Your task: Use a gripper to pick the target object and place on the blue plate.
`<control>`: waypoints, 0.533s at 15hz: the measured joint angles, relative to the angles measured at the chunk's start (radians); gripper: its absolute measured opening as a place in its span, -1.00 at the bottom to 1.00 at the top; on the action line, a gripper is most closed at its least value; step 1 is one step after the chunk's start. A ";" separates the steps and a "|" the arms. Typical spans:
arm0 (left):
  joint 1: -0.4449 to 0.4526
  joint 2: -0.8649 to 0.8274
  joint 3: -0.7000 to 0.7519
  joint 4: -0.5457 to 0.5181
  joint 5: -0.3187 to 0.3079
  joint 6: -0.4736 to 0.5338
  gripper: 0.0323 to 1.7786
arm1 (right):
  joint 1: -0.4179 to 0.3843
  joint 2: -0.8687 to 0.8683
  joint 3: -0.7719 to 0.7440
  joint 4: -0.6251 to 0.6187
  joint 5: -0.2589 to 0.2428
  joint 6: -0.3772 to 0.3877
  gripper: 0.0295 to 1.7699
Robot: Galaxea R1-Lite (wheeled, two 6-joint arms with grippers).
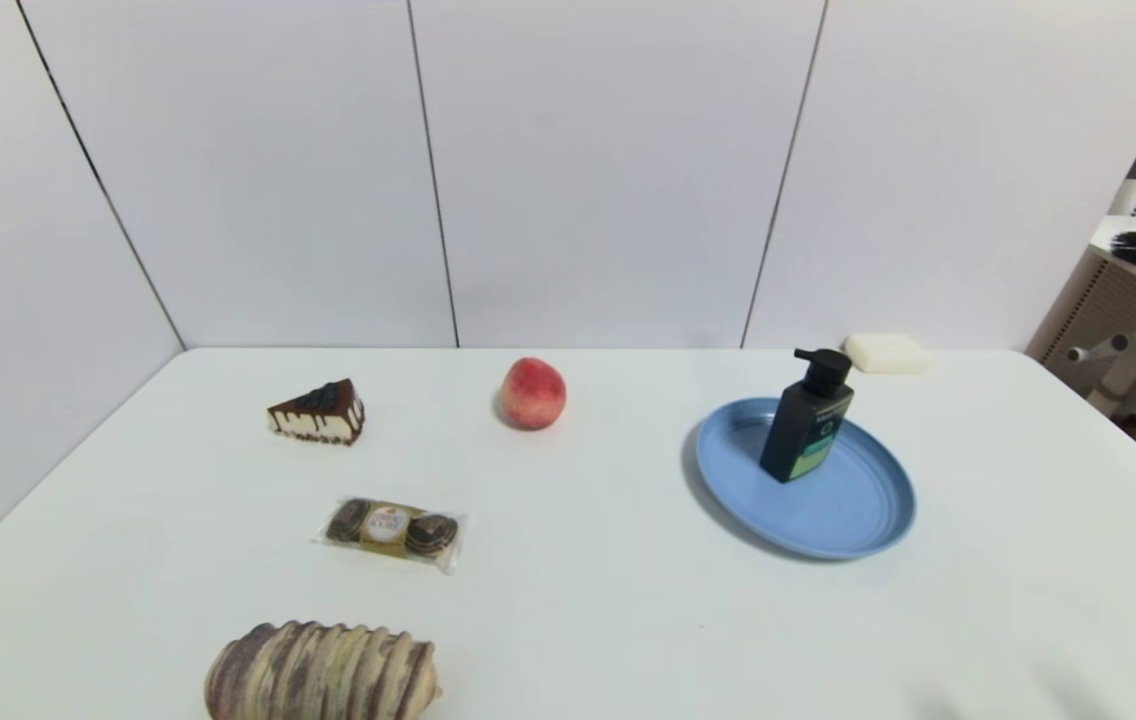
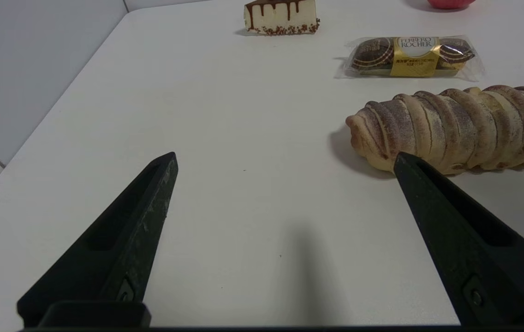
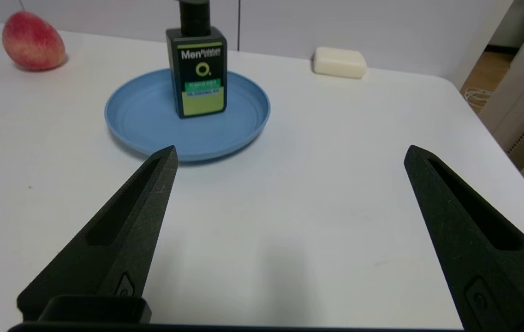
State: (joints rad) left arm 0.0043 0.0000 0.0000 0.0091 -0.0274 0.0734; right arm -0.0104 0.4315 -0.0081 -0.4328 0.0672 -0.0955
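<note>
On the blue plate (image 3: 248,110) the target object (image 3: 196,73) stands upright, so the right claw (image 3: 289,157), spread wide and empty, is best kept clear above the desk (image 3: 336,193).

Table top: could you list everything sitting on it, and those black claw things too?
Pump bottle: one, black with green label, upright on the plate.
Blue plate: one, light blue, right side of the table.
Peach: one, red, middle rear.
Soap bar: one, cream, behind the plate.
Cake slice: one, chocolate-topped, left rear.
Chocolate pack: one, gold and clear, left middle.
Bread roll: one, brown-striped, left front edge.
Table: one, white.
Left claw: black, open, near the bread roll.
Right claw: black, open, empty, in front of the plate.
</note>
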 joint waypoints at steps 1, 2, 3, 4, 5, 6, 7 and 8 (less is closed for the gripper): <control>0.000 0.000 0.000 0.000 0.000 0.000 0.90 | 0.008 -0.030 0.004 0.041 -0.020 0.000 0.91; 0.000 0.000 0.000 0.000 0.000 0.000 0.90 | 0.015 -0.059 0.006 0.074 -0.033 -0.001 0.91; 0.000 0.000 0.000 0.000 0.000 0.000 0.90 | 0.021 -0.092 0.006 0.109 -0.039 0.001 0.91; 0.000 0.000 0.000 0.000 0.000 0.000 0.90 | 0.025 -0.133 0.007 0.156 -0.045 0.002 0.91; 0.000 0.000 0.000 0.000 0.000 0.000 0.90 | 0.025 -0.175 0.007 0.212 -0.053 0.002 0.91; 0.000 0.000 0.000 0.000 0.000 0.000 0.90 | 0.024 -0.220 0.007 0.269 -0.060 0.004 0.91; 0.000 0.000 0.000 0.000 0.000 0.000 0.90 | 0.022 -0.276 0.007 0.322 -0.063 0.007 0.91; 0.000 0.000 0.000 -0.001 0.000 0.000 0.90 | 0.020 -0.325 0.008 0.363 -0.063 0.011 0.91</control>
State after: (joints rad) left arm 0.0043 0.0000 0.0000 0.0085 -0.0272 0.0734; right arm 0.0096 0.1068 -0.0004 -0.0700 0.0043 -0.0840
